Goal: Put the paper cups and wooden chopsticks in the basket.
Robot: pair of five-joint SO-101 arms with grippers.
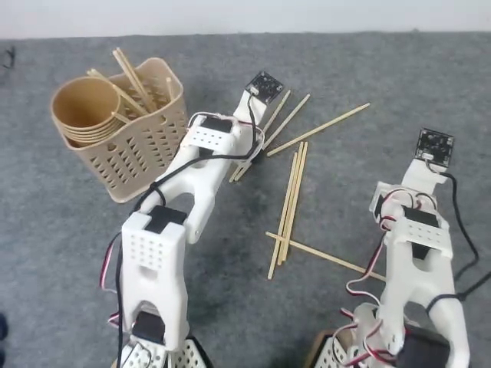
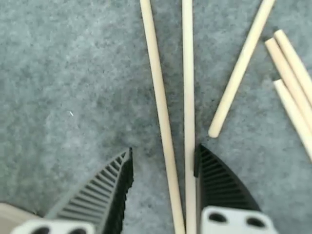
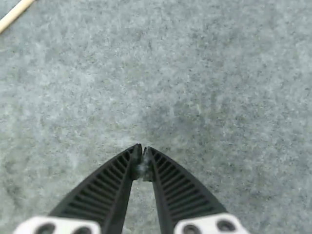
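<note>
Two chopsticks lie between the spread fingers of the left gripper, low in its wrist view. The right gripper is pressed together over grey carpet. Mid-frame in the high view lie loose chopsticks; upper left, the basket holds stacked paper cups and more sticks.

The left arm and right arm are white printed shells with perforated panels, black motors and red, white and black cables. The left tool and right tool have ribbed black fingers on pale, screw-holed bases.
</note>
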